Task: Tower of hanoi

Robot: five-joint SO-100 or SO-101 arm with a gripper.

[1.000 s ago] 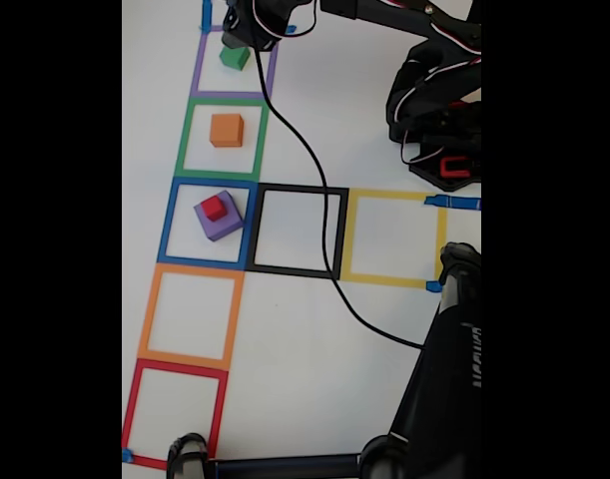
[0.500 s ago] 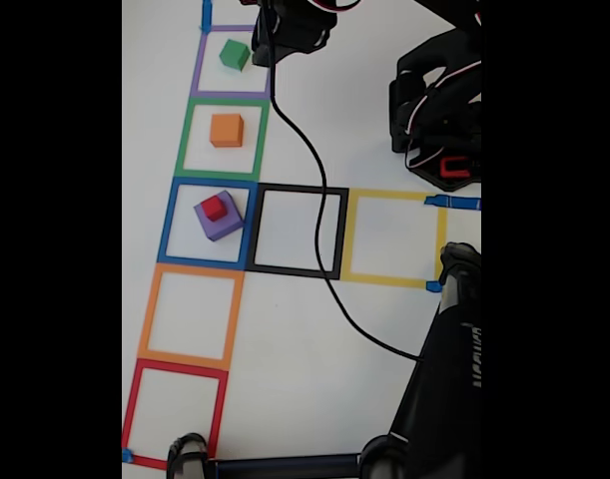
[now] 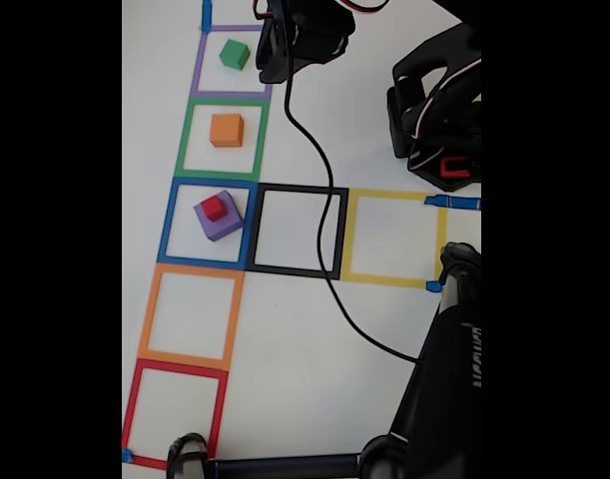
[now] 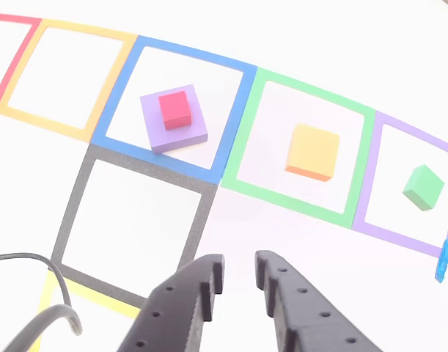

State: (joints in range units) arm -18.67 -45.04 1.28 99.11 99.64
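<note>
A small red cube point(image 3: 214, 208) point(image 4: 175, 110) sits on a flat purple block point(image 3: 222, 222) point(image 4: 174, 125) inside the blue tape square. In the green square lies an orange cube point(image 3: 226, 130) point(image 4: 312, 150). A green cube point(image 3: 234, 54) point(image 4: 423, 186) rests in the purple square. My black gripper point(image 3: 275, 65) point(image 4: 240, 268) hovers to the right of the green cube in the fixed view. Its fingers stand slightly open with nothing between them. In the other view it hangs over bare white table below the green square.
Black point(image 3: 296, 231), yellow point(image 3: 392, 238), orange point(image 3: 189, 315) and red point(image 3: 175, 411) tape squares outline more cells. A black cable point(image 3: 319, 200) runs across the black square. The arm base point(image 3: 439, 120) stands at the upper right. A dark stand point(image 3: 444, 379) fills the lower right.
The gripper has moved right, off the green cube, which now lies uncovered in the purple square. The cable has swung with it. The other cubes have not moved.
</note>
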